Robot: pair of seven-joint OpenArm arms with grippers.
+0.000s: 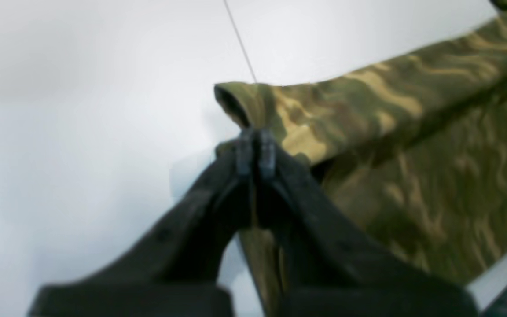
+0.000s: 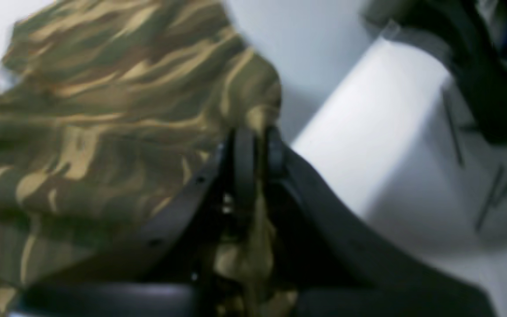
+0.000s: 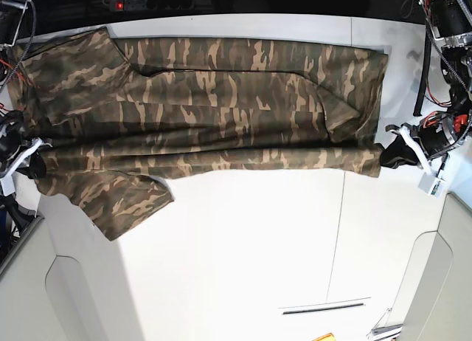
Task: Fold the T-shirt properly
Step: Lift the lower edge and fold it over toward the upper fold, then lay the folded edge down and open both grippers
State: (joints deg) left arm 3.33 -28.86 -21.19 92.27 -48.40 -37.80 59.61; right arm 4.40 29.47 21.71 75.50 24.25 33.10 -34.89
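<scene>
A camouflage T-shirt (image 3: 206,112) lies stretched across the white table (image 3: 251,238), pinched at both ends by the robot's two arms. The left gripper (image 1: 255,147) has its jaws closed tight on a folded corner of the cloth, the fabric running away to its right. The right gripper (image 2: 253,145) likewise clamps a bunched edge, with the bulk of the shirt spread to its left. One sleeve (image 3: 125,204) hangs toward the table's near side beside the right gripper.
</scene>
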